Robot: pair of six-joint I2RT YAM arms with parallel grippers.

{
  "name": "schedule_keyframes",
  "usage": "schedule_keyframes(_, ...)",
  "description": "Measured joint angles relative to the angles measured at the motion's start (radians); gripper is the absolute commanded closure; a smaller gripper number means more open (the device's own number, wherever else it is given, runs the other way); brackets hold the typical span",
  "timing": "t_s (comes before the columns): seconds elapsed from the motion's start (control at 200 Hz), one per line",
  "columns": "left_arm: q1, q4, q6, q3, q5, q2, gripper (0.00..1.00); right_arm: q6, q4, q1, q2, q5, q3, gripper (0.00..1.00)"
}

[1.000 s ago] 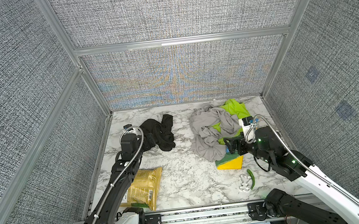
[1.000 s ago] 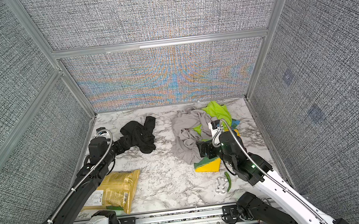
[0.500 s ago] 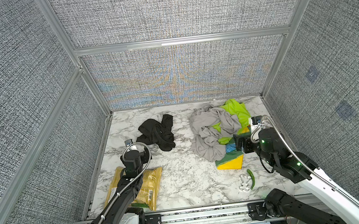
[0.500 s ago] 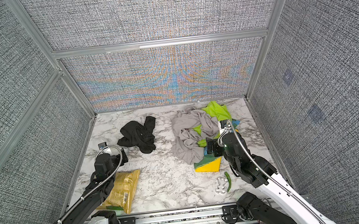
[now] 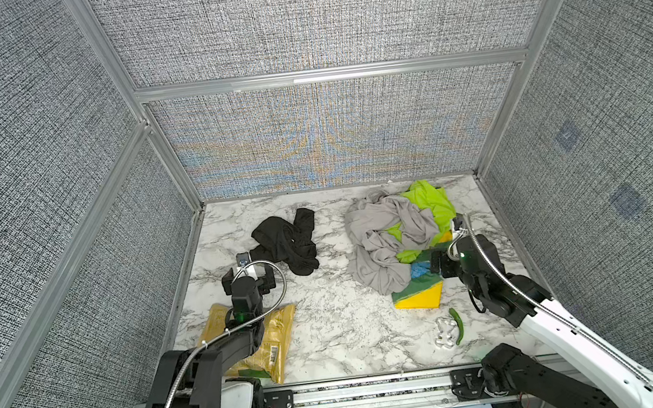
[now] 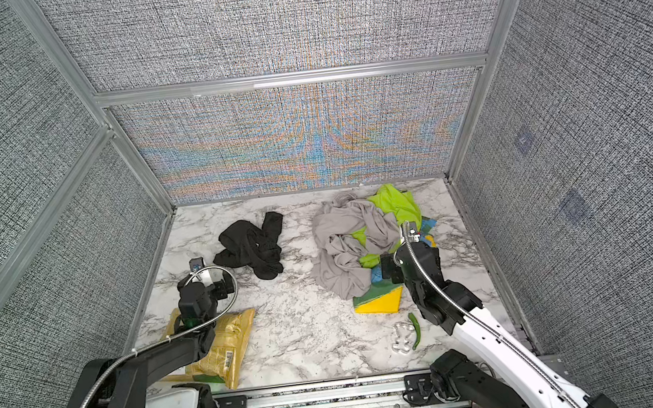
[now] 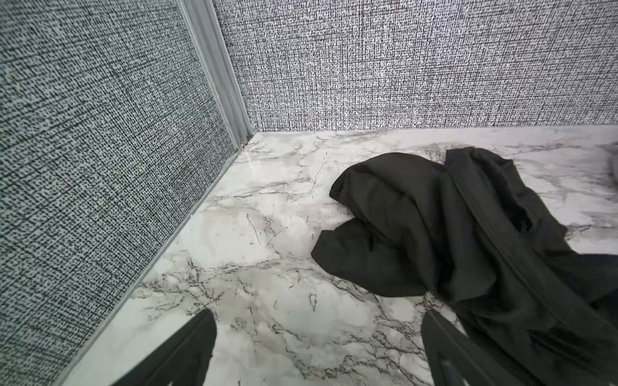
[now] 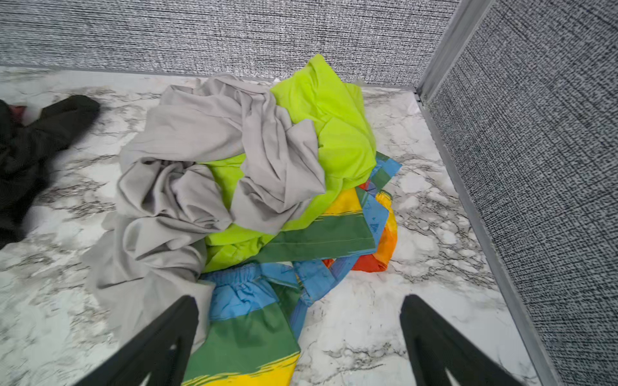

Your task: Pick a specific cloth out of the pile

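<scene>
Lying crumpled toward the back-left corner of the bench [image 5: 330, 322], the black cloth [image 5: 285, 241] is seen well apart from the pile [image 5: 382, 232] at back-right. The left fingers [image 7: 187, 354] and right fingers [image 8: 441, 347] are spread wide, empty. Separation is judged done; only withdrawal is needed.

Gold snack bag [image 5: 278, 332] on marble tabletop [image 5: 338, 321]; curved green item [image 5: 459, 324] beside clear plastic piece [image 5: 445, 331]

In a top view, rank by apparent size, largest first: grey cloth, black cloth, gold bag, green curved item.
1. grey cloth
2-3. gold bag and black cloth: unranked; the bag looks larger, but sits nearer the camera and the left arm covers part.
4. green curved item
</scene>
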Motion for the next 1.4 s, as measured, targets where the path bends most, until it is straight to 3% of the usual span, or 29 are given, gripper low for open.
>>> schedule_keyframes(0.21, 0.018, 0.229, 0.033, -0.056, 0.043, 0.131, 0.01, -0.077, 0.212, -0.156, 0.116, -0.042, -0.068, 0.01)
schedule_keyframes(0.49, 0.090, 0.239, 0.014, 0.012, 0.127, 0.151, 0.01, -0.148, 0.594, -0.313, 0.302, -0.111, -0.225, 0.01)
schedule_keyframes(0.71, 0.098, 0.365, -0.010, -0.100, 0.150, 0.214, 0.01, -0.203, 0.889, -0.343, 0.447, -0.105, -0.297, 0.01)
schedule_keyframes(1.076, 0.103, 0.390, -0.010, -0.064, 0.184, 0.206, 0.01, -0.253, 1.265, -0.370, 0.656, -0.183, -0.426, 0.01)
schedule_keyframes(1.396, 0.103, 0.392, -0.010, -0.064, 0.193, 0.210, 0.01, -0.253, 1.310, -0.428, 0.673, -0.313, -0.378, 0.01)
